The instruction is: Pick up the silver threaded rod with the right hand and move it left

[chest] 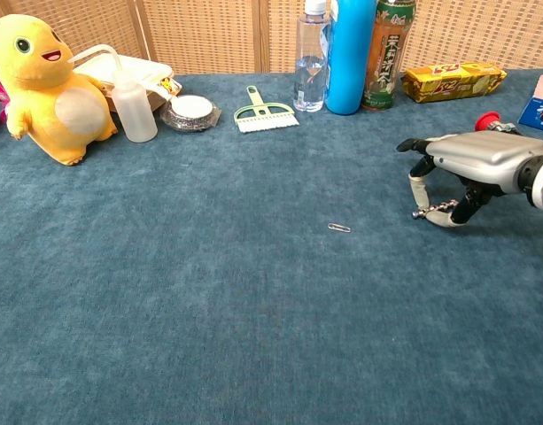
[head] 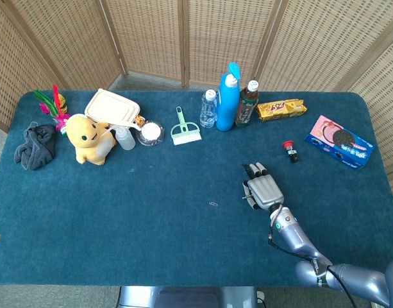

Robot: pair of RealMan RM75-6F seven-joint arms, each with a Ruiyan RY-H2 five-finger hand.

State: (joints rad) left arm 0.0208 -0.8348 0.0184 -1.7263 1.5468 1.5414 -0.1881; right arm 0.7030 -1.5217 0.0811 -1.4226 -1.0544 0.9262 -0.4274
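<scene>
Bright, even daylight; soft, short shadows on the table (head: 151,212); sharp focus throughout, slight wide-angle bowing at table edges.

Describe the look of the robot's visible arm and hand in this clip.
The right hand has a smooth silver-grey back, black finger segments and pale cream fingertips. Its arm is rounded glossy silver-blue, with a thin black cable alongside and a small green mark at the wrist.

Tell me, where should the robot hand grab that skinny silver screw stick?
Probably around its middle, coming down from above. The silver threaded rod is thin and lies nearly flat, low over the blue table, so a pinch across its width suits it. The right hand already arches over it, fingertips at the rod.
</scene>
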